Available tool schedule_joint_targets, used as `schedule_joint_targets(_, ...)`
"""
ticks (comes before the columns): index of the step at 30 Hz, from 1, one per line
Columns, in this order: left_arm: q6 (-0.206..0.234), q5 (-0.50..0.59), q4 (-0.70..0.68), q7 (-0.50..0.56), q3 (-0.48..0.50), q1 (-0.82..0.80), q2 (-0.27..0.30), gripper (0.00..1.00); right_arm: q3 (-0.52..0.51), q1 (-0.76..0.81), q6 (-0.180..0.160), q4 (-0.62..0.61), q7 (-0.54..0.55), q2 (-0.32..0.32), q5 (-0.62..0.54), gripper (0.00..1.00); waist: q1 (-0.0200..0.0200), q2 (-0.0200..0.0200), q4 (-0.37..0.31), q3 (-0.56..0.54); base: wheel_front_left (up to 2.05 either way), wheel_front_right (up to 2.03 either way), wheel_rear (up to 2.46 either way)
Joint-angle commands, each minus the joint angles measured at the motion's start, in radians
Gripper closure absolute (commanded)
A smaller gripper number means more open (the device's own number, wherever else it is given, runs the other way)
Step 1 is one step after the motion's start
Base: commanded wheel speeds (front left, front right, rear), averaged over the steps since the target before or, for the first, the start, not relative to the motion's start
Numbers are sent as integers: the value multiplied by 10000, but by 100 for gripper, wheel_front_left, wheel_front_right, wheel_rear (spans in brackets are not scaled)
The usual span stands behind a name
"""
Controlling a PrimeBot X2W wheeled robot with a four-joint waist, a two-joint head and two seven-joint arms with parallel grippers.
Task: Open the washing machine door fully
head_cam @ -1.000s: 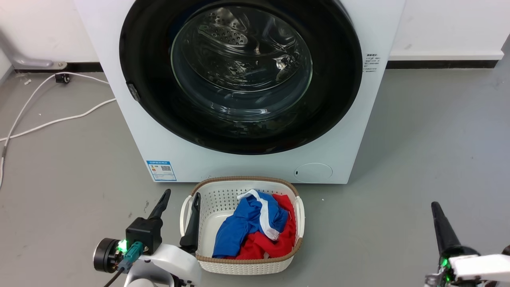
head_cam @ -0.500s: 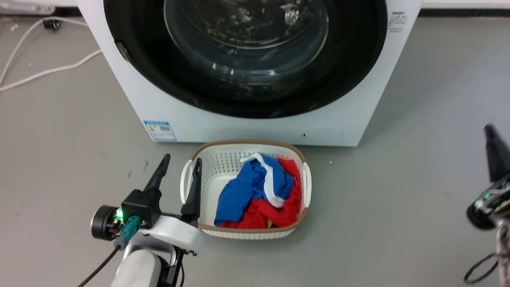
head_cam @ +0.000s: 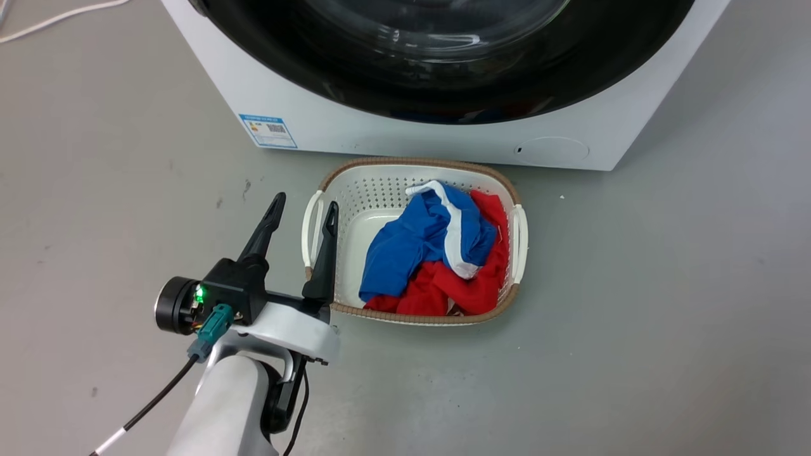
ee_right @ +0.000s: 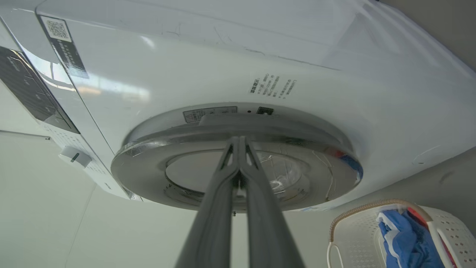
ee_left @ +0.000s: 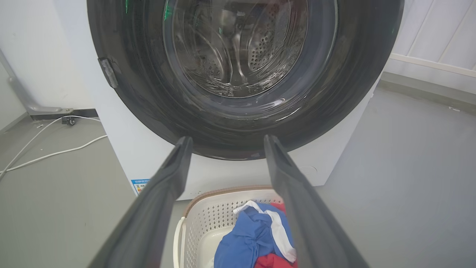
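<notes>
Our head camera has tipped down since a second ago, so the machine (head_cam: 443,136) and basket (head_cam: 412,163) sit higher in view; neither has shifted on the floor (head_cam: 633,348). We find the door (ee_left: 148,111) slightly ajar on the machine front, at 12 o'clock from the basket. The left hand (head_cam: 305,201) is released, fingers spread, parked at the basket's 9 o'clock, in our judgement to keep clear. The right hand (ee_right: 238,138) is clenched and empty, tips aimed at the door's edge, probably to hook it. Door: glossy black ring around a bulging clear window (ee_left: 238,56). Basket: perforated white plastic, woven brown rim.
</notes>
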Motion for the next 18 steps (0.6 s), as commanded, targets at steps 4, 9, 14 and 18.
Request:
schedule_joint_targets(4, -91, 108, -44, -57, -41, -298, -37, 0, 625, -1501, 4, 888, 488, -206, -380, 100, -1, 0, 277, 346, 0, 0, 0)
schedule_joint_targets(9, -108, 157, -82, -48, -45, -356, -84, 0, 1233, -3043, 4, 1977, 570, -88, -1021, 100, -1, 0, 394, 575, 0, 0, 0)
schedule_joint_targets(14, -159, 196, -181, -50, -59, -499, -180, 0, 1546, -4421, 3, 3024, 500, 100, -1489, 100, -1, 0, 528, 912, 0, 0, 0)
schedule_joint_targets(18, -187, 271, -242, -50, -60, -624, -235, 0, 1752, -5422, 4, 3797, 460, 281, -1808, 100, -1, 0, 565, 1230, 0, 0, 0)
